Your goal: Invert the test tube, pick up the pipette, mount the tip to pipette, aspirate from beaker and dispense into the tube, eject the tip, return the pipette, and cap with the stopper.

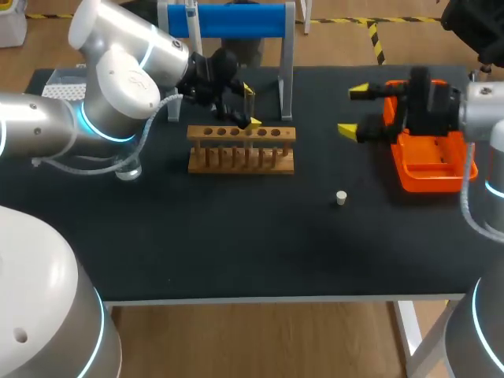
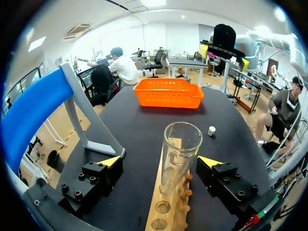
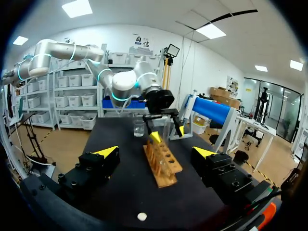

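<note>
1. Stopper: lies alone on the black table, nearest the front edge and well apart from everything else. I judge it small and light, so it may roll if nudged.
2. Beaker: clear glass, at the table's left, under my left arm.
3. Orange basket: sits at the table's right. The right gripper hangs just beside it, on the rack's side. Its fingers are spread wide with nothing between them.
4. Wooden rack: sits mid-table. The test tube stands upright in one of its holes, open mouth up.
5. Left gripper: one finger is on each side of the tube. Neither touches the glass, so it is open and holds nothing.
6. Handling judgement: the tube is thin glass, so it is probably light, slick and brittle. I would take it on the bare wall below the rim and above the rack, squeeze gently, then lift straight up so it does not bind in the hole.
7. Blue-barred stand: sits at the far edge. I cannot make out the pipette.
</note>
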`<action>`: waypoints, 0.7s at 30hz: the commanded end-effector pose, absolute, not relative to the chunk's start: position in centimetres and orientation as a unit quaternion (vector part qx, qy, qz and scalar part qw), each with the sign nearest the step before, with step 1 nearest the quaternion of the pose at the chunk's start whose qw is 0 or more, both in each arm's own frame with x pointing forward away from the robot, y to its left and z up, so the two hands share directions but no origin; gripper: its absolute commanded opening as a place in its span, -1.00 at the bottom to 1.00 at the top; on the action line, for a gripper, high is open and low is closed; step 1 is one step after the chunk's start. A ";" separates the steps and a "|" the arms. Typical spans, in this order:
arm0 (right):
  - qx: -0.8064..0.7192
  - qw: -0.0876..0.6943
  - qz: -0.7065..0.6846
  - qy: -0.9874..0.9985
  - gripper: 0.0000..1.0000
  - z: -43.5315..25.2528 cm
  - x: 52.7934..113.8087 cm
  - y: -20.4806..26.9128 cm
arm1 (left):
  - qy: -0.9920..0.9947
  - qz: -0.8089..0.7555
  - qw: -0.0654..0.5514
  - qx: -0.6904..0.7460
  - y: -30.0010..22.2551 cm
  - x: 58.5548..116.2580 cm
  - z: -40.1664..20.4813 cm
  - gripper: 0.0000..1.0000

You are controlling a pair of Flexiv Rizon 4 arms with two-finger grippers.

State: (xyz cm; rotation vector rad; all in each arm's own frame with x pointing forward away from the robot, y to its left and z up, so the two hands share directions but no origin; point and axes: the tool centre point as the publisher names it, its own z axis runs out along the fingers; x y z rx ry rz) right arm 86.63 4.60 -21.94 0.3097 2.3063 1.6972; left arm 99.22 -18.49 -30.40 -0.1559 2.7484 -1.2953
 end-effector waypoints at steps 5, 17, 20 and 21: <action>0.120 0.124 0.569 0.804 1.00 -24.6 81.4 -0.7 | 0.903 -0.425 0.049 -0.051 -18.5 99.2 -30.4 1.00; 0.152 0.127 0.547 0.813 1.00 -29.6 79.6 -0.4 | 0.903 -0.425 0.049 -0.051 -18.5 99.2 -30.4 1.00; 0.161 0.128 0.541 0.816 1.00 -30.8 79.3 -0.1 | 0.903 -0.425 0.049 -0.051 -18.5 99.2 -30.4 1.00; 0.166 0.127 0.540 0.815 1.00 -31.2 79.2 0.0 | 0.903 -0.425 0.049 -0.051 -18.5 99.2 -30.4 1.00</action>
